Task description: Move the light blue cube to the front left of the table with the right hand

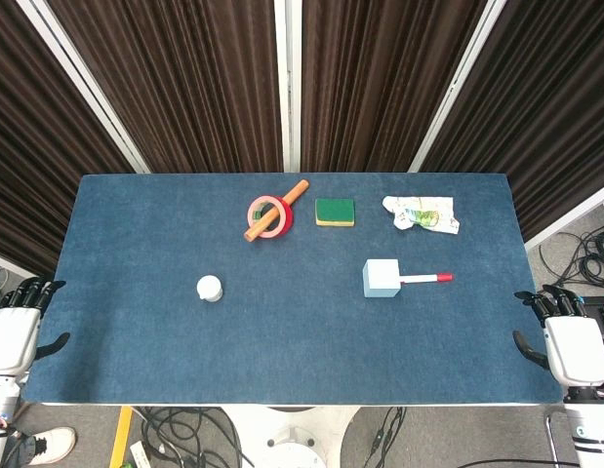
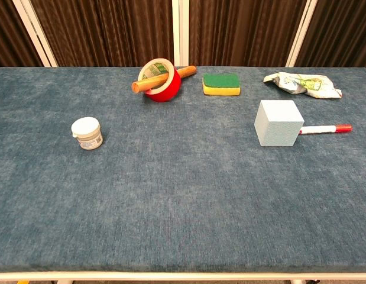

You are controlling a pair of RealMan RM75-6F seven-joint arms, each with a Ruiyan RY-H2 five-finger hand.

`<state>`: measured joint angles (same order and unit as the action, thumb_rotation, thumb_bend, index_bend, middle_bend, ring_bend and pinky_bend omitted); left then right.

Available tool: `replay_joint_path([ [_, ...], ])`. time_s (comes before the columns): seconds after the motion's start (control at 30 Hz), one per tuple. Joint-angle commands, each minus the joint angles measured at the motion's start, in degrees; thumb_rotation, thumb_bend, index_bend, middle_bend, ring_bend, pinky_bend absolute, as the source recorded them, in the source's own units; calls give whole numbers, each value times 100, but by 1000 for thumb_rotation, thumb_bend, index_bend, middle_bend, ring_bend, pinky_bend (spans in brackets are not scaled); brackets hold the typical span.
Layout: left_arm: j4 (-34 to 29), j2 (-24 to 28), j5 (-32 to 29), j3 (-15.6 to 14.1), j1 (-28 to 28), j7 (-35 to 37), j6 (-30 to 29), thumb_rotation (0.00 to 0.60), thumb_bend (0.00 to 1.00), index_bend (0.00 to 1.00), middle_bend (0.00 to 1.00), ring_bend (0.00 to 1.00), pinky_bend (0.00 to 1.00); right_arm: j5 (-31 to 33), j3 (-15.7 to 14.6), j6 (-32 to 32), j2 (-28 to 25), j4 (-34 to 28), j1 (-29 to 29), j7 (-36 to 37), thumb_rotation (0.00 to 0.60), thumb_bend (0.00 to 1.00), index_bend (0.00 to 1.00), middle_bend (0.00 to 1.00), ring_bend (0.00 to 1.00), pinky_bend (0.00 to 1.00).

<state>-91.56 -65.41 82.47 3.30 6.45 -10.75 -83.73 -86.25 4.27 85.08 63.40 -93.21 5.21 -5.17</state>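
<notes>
The light blue cube (image 1: pixel 382 277) (image 2: pixel 278 122) stands on the blue table right of centre, with a red-capped white marker (image 1: pixel 425 279) (image 2: pixel 324 128) lying against its right side. My right hand (image 1: pixel 567 336) hangs off the table's right edge, fingers apart and holding nothing, well to the right of the cube. Off the left edge, my left hand (image 1: pixel 17 325) is likewise spread and holding nothing. The chest view shows neither hand.
A small white jar (image 1: pixel 210 288) (image 2: pixel 87 132) sits left of centre. At the back lie a red tape roll (image 1: pixel 267 216) (image 2: pixel 161 80) with a wooden stick through it, a green-yellow sponge (image 1: pixel 335 212) (image 2: pixel 221 83) and a crumpled wrapper (image 1: pixel 421 214) (image 2: pixel 302 84).
</notes>
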Motion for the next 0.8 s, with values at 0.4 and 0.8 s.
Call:
replay_joint_path([
  [0.4,-72,17,37,-12,-67,-20,-130,600,212,256,264,182,294,-54,-14,26,-56,2,-13,163,600,205,264,355,164,185],
  [0.8,-150,75,63,-31,-133,-4,-210,600,212,256,264,182,294,108,285,-1072,-110,201,809,298,600,246,300,401,164,189],
])
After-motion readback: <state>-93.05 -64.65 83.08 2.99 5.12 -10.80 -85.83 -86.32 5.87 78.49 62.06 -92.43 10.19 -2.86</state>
